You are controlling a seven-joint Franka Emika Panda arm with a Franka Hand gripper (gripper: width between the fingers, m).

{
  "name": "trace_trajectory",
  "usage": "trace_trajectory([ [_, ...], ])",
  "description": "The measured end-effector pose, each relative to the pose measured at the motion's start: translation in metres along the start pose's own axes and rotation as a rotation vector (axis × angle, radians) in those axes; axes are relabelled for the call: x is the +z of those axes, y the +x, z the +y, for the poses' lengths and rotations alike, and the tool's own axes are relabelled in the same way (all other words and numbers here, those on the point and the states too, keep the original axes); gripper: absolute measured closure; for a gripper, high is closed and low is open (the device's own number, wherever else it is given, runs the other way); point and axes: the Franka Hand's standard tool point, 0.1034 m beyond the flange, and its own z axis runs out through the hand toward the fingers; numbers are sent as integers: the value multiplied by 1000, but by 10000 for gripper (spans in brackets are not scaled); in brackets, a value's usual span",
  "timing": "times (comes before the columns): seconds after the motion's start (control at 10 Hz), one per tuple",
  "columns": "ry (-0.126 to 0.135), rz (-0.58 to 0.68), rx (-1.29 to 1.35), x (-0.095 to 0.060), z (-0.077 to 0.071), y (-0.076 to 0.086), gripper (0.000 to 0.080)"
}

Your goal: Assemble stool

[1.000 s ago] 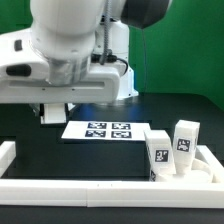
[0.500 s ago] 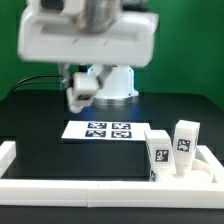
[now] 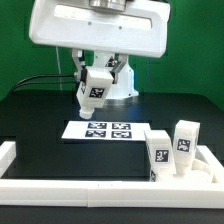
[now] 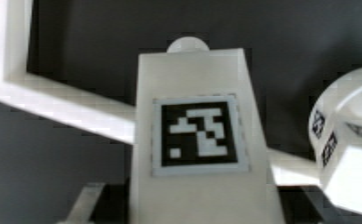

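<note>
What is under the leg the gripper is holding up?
Under the raised leg, in the exterior view, is bare black table, with the marker board just nearer. The gripper's fingertips are hidden.

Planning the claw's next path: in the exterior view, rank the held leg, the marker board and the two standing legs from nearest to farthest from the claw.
1. Held leg: in the claw itself, raised above the table.
2. Marker board: flat on the table, just below the claw.
3. Two standing legs: by the frame rail at the exterior view's lower right; too close together to rank apart.
</note>
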Motion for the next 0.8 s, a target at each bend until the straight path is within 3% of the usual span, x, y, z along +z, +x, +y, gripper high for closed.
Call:
trace_trajectory([
  [0.1,-5,79,11,-8,-22,6,463],
  [0.4,57,66,166,-28,-95,38,463],
  [0.5,63,69,166,-31,-102,46,463],
  [0.8,62,66,164,-29,-100,44,463],
])
